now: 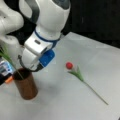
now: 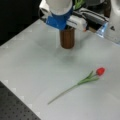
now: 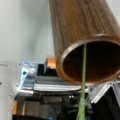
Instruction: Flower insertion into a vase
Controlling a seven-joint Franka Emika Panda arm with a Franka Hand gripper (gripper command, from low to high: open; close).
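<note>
The reddish-brown vase [image 1: 26, 86] stands on the white table at a front view's lower left, and at the top middle in a front view [image 2: 67, 37]. A thin green stem [image 1: 10, 61] rises from its mouth and leans left, its leaves reaching past the frame edge. My gripper [image 1: 28, 67] hangs just above and beside the vase rim, its fingertips hidden by the hand. In the wrist view the vase [image 3: 80, 30] fills the upper right of the frame and the stem [image 3: 83, 75] runs into its dark opening. A red tulip [image 1: 69, 65] [image 2: 100, 71] with a long stem lies flat on the table, apart from the vase.
The white table [image 1: 75, 105] spreads to the right of the vase. Blue and orange items [image 1: 6, 71] sit behind the vase at the left edge. Metal framing and equipment [image 2: 100, 22] stand behind the vase. A dark perforated board [image 2: 15, 110] borders the table's corner.
</note>
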